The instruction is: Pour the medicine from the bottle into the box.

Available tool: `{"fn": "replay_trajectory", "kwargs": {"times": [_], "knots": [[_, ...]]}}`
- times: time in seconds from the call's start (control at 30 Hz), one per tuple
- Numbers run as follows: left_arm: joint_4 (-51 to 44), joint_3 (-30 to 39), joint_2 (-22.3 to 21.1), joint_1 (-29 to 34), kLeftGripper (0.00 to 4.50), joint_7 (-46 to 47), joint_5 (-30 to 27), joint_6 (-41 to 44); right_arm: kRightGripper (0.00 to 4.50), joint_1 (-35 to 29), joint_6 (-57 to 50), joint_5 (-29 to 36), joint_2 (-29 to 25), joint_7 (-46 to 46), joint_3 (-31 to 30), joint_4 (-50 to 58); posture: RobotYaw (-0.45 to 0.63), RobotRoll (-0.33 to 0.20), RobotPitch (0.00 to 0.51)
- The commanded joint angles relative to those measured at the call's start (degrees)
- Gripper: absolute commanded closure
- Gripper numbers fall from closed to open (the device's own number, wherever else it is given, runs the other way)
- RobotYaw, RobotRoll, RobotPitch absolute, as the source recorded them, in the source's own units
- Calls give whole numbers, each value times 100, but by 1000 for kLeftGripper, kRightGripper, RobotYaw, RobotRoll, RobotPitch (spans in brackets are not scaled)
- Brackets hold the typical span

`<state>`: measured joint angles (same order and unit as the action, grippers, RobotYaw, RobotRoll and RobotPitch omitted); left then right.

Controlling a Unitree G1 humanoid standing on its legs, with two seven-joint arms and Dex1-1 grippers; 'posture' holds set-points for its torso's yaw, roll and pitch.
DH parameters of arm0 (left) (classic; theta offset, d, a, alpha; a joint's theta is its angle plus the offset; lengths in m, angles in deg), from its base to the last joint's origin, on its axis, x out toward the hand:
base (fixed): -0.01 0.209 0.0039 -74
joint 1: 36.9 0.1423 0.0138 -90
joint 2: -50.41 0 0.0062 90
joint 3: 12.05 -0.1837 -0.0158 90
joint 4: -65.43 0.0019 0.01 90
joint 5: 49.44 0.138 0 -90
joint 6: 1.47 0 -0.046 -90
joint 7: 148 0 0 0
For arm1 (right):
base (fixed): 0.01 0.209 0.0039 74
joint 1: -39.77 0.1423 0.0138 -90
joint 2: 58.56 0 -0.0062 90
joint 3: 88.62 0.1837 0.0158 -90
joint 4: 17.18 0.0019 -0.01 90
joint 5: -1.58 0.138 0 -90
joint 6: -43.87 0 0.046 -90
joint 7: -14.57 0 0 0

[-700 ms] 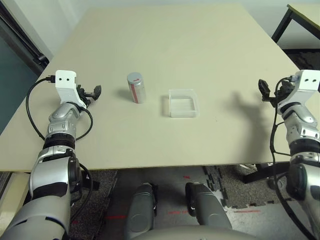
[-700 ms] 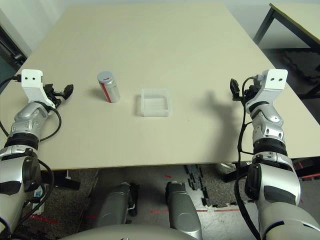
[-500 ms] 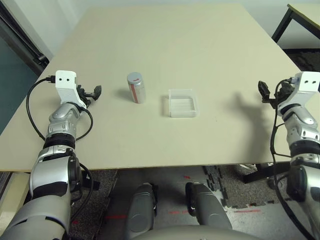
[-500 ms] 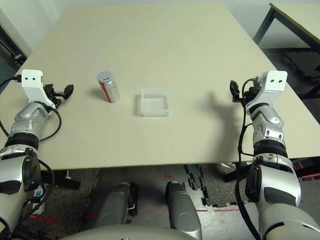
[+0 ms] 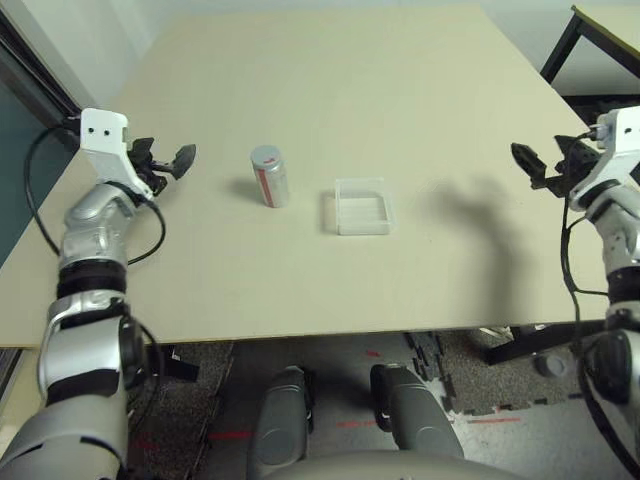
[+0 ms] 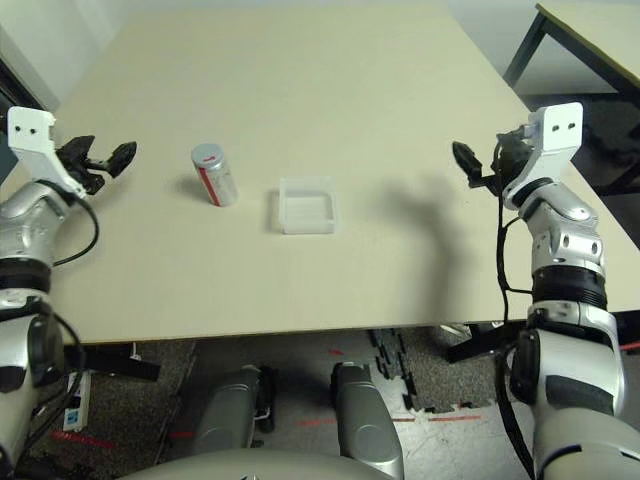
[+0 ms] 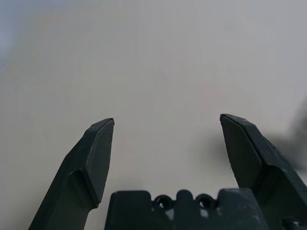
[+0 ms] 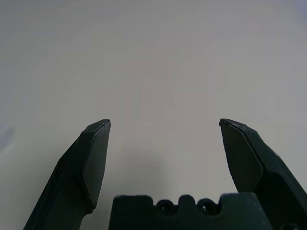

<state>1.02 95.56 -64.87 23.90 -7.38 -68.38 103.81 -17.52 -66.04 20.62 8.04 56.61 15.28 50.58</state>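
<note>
The silvery bottle (image 5: 269,176) with a red-and-white label stands upright on the beige table (image 5: 330,90), left of centre. Just to its right lies the clear square box (image 5: 361,207), with nothing showing inside it. My left gripper (image 5: 171,160) hovers above the table to the left of the bottle, fingers spread open and holding nothing. My right gripper (image 5: 537,163) hangs above the table's right side, well to the right of the box, also open and holding nothing. Both wrist views look past wide-apart fingers (image 7: 96,153) (image 8: 93,158) onto bare tabletop.
A dark-framed second table (image 5: 600,30) stands at the far right corner. The floor lies beyond the table's near edge (image 5: 300,335). A dark panel runs along the left side of the table (image 5: 20,150).
Both arms have lifted and swung outward: the left gripper rose up and left, the right gripper rose and moved slightly right. Bottle and box have not moved.
</note>
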Motion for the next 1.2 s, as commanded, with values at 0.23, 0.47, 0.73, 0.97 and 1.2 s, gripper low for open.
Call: {"fn": "replay_trajectory", "kwargs": {"times": [0.23, 0.47, 0.73, 0.97, 1.2], "knots": [[-1894, -395, 251, 559, 66, -410, -552, 1157, 0, -413, -1943, 600, -24, 422, -667, 2160, 78, 0, 122], [-1371, -1002, 760, 164, 66, -430, -166, 667, 0, -347, -2148, 486, 124, 465, -1163, 2353, 42, 0, 125], [-50, -1245, 1168, -557, 66, -426, 259, -124, 0, -125, -1988, 380, 358, 488, -1382, 2199, 15, 0, 126], [1001, -1306, 1437, -965, 66, -356, 549, -701, 0, -120, -1956, 337, 447, 470, -1386, 2252, -9, 0, 122], [1706, -1384, 1701, -1236, 66, -339, 757, -1095, 0, -188, -1939, 337, 484, 392, -1309, 2318, -36, 0, 114]]}}
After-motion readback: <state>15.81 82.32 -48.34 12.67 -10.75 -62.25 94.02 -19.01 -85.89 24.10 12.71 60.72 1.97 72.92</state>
